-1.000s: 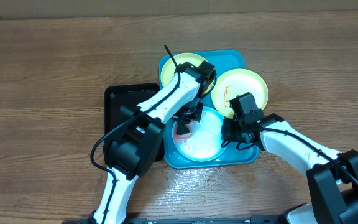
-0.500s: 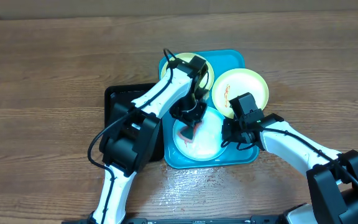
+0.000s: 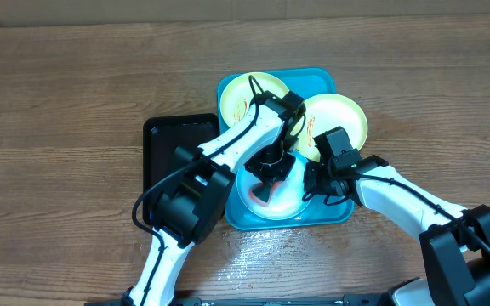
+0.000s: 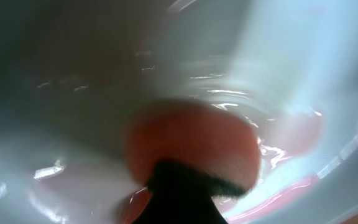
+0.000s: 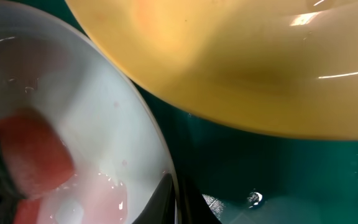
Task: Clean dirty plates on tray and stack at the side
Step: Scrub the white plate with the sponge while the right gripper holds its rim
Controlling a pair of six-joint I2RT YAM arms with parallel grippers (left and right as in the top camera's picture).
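White plate (image 3: 284, 201), at the tray's (image 3: 322, 80) 6 o'clock: my right pincer (image 3: 315, 180) clamps its 3 o'clock rim; my left pincer (image 3: 271, 173), directly above centre, grips a red sponge (image 4: 191, 146) pressed on it.

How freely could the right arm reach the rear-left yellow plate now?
Probably not freely: the left arm, holding a red sponge, lies across the tray between the right gripper and that plate.
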